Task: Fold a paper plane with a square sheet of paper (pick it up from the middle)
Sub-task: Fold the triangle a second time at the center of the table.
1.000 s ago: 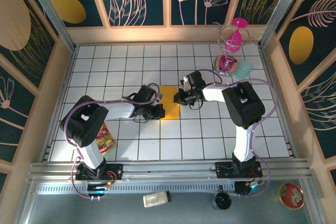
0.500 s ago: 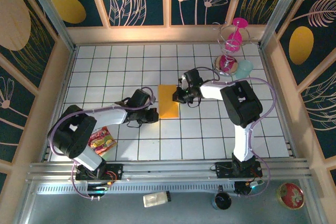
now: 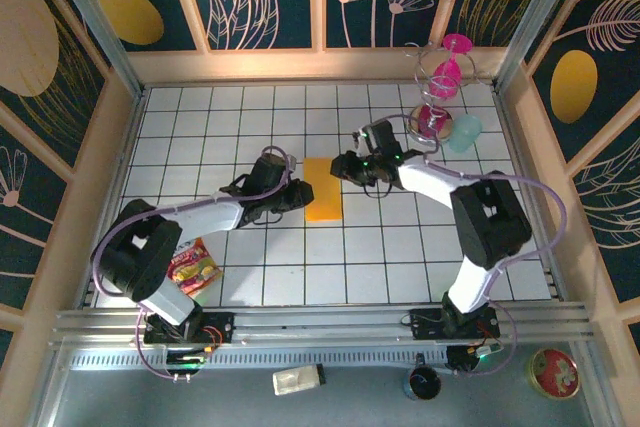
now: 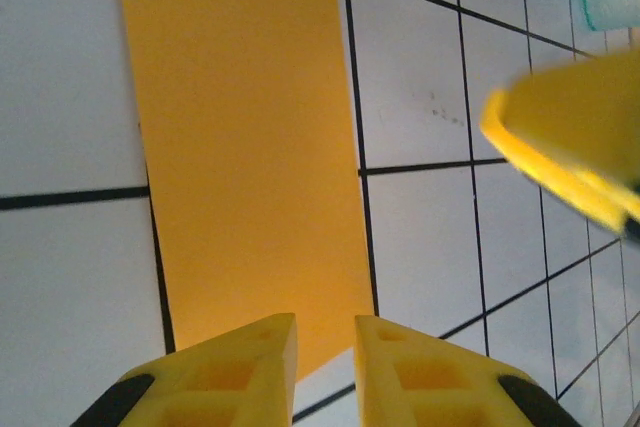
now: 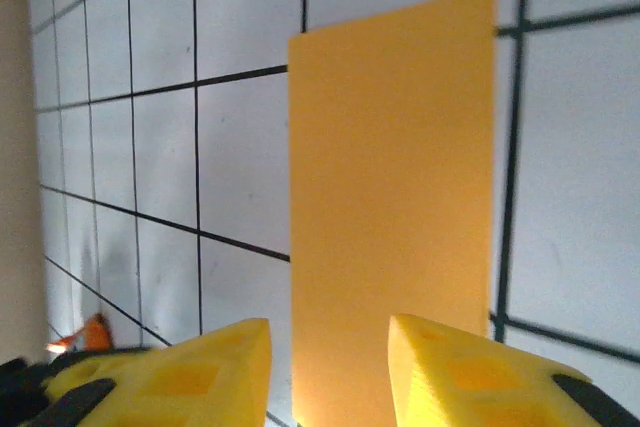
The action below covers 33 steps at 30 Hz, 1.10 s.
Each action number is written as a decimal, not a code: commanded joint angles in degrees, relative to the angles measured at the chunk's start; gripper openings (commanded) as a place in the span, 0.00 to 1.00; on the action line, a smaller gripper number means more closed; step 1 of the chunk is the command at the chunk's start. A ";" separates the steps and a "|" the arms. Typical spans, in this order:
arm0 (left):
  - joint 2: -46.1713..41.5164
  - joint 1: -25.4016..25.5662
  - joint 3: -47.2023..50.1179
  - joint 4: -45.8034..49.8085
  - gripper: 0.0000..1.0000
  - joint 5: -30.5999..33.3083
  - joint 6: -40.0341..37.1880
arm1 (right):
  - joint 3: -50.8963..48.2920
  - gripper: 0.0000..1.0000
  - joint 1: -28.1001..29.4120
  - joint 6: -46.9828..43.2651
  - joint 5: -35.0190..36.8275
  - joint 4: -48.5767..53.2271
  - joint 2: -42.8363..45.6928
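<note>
Sheet (image 3: 322, 190) folded to strip, flat on worktop (image 3: 400, 257), long axis near–far. L fingers (image 4: 245, 362) slightly apart, R fingers (image 5: 470, 367) wider; nothing pinched.

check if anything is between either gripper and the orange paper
Nothing visible is. The orange paper lies flat on bare tiles, with the left gripper close on one side and the right gripper close on the other, both sets of jaws slightly apart.

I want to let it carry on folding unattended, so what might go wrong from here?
The paper lies flat on the tiles, so a pinch at its edge may slide or crumple it. The left hand and right hand face each other across it, both slightly open; they might bump.
</note>
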<state>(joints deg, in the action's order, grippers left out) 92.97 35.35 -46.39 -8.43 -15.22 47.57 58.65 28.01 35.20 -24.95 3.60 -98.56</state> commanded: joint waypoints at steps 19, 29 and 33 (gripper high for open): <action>19.74 -4.86 -18.18 7.20 0.33 -4.22 -1.33 | -17.21 0.48 -1.03 13.72 -8.71 -13.08 2.94; 21.81 -4.88 -18.41 10.44 0.34 -1.77 -1.96 | -16.02 0.48 1.05 11.37 -8.36 -7.01 2.66; 21.85 -4.90 -17.42 9.92 0.34 -1.74 -1.69 | -16.09 0.48 1.61 11.56 -8.09 -6.24 2.57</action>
<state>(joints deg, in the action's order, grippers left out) 113.12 30.74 -64.20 -1.06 -17.74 46.59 41.67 29.10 47.90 -33.06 -5.13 -95.92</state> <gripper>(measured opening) 0.341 0.480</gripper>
